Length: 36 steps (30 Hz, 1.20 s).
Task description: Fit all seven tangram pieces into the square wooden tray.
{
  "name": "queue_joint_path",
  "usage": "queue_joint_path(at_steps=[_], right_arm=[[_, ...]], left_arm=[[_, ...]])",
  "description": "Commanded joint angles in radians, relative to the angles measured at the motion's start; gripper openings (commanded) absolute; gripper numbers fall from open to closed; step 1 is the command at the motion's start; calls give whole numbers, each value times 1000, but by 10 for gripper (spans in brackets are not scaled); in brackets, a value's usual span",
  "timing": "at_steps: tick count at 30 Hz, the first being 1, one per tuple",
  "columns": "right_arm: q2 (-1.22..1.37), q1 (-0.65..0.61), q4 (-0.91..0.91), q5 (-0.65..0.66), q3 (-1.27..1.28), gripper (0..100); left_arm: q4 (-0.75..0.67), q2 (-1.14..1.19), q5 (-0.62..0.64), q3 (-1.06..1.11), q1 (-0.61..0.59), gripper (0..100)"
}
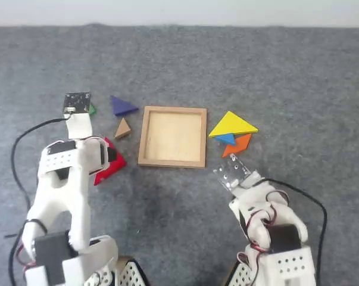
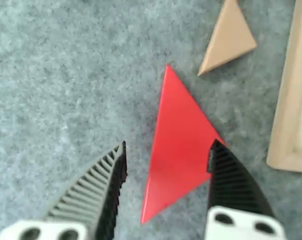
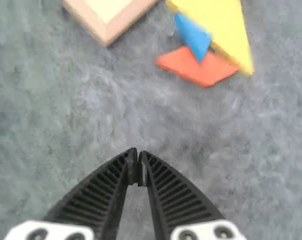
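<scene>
Grey fabric surface (image 1: 286,71) spreads on all sides of the square wooden tray (image 1: 172,109). Left pincer (image 2: 168,145) wide over the flat red triangle (image 2: 176,115) beside it; right pincer (image 3: 138,152) closed.

We see a square wooden tray (image 1: 142,138) with a raised rim and a pale floor, lying flat on the grey surface (image 1: 185,65), and every piece we can see lies outside it. On its left, a red triangle (image 2: 181,145) lies flat by the tray's near corner. A small tan triangle (image 1: 123,128) sits just beyond it, close to the rim, and a navy triangle (image 1: 122,106) sits farther back. A sliver of a green piece (image 1: 93,109) shows left of the navy one. On the right, a large yellow triangle (image 1: 233,124) lies just beside the rim, bunched with a small blue piece (image 1: 226,139) and an orange parallelogram (image 1: 241,145). Their edges overlap, and we cannot tell the stacking order.
</scene>
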Motion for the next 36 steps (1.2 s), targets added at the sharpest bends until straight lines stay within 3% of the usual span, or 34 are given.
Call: queue_joint_path(at_steps=[1,4,8,20,24,30,36], right_arm=[[375,-35,-87,-54,-244,9],[611,-61,-159,-83,-362,9],[780,-165,-320,-86,-382,9],[891,-196,-777,-78,-164,9],[892,-196,-783,-78,-163,9],[892,-196,-782,-78,-163,9],[889,-196,-782,-78,-160,8]], left_arm=[[81,123,-26,-163,-5,300],[192,281,-37,-318,-5,367],[299,407,-38,-446,-12,334],[304,425,-38,-449,100,337],[318,446,-38,-463,106,336],[477,635,-40,-671,106,333],[514,689,-38,-731,106,258]])
